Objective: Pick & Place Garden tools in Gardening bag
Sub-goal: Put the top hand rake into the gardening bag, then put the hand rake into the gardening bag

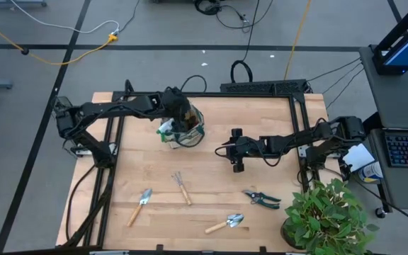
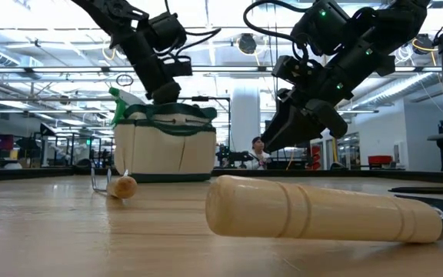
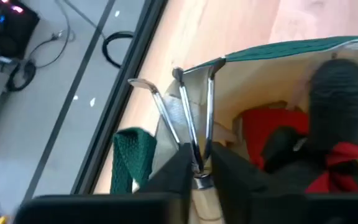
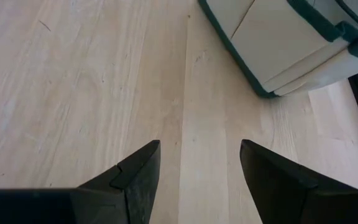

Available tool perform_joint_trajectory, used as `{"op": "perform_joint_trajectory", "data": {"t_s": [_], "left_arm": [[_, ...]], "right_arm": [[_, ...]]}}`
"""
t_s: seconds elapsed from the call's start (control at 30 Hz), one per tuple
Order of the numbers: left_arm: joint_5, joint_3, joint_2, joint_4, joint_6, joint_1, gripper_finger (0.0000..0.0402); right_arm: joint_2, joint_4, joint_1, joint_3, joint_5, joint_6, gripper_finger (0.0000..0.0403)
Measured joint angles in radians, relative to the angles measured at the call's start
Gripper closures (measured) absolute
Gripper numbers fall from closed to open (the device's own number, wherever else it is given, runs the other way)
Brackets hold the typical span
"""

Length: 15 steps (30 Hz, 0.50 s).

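The tan gardening bag (image 1: 188, 129) with green trim stands at the table's far middle. A red item (image 3: 267, 127) and a black one (image 3: 335, 99) lie inside it, and a green-and-white item (image 2: 118, 101) sticks up at its rim. My left gripper (image 1: 181, 113) reaches into the bag's mouth from the left, shut on a wooden-handled fork (image 3: 188, 118). My right gripper (image 1: 231, 150) hangs open over bare table to the right of the bag. On the near half of the table lie a fork (image 1: 182, 188), two trowels (image 1: 139, 206) (image 1: 226, 224) and green-handled shears (image 1: 261, 198). My left gripper pinches the fork at its metal neck (image 3: 198, 167), just above the wooden handle, between its two fingers. The fingers slant down from the table's left and lie along the fork. Its tines (image 3: 182, 102) reach out past the fingertips to the bag's green rim (image 3: 272, 51).
A leafy potted plant (image 1: 328, 218) stands at the near right corner, close to the shears. The bag's green loop handle (image 3: 132, 160) hangs beside the left gripper. In the low view a trowel's wooden handle (image 2: 321, 208) lies near the camera.
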Motion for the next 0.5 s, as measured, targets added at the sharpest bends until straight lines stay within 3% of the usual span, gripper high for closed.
{"op": "perform_joint_trajectory", "data": {"t_s": [0.1, 0.37, 0.5], "left_arm": [[0.015, 0.0, 0.0, 0.013, -0.002, 0.001, 0.0392], [-0.063, 0.0, -0.019, 0.017, -0.033, -0.046, 0.0396], [-0.044, 0.0, -0.014, -0.004, -0.037, -0.065, 0.0391]], "right_arm": [[0.0, 0.0, 0.0, 0.0, 0.0, 0.0, 0.019], [0.0, 0.0, 0.0, 0.0, 0.0, 0.0, 0.019], [0.0, 0.0, 0.0, 0.0, 0.0, 0.0, 0.019]]}}
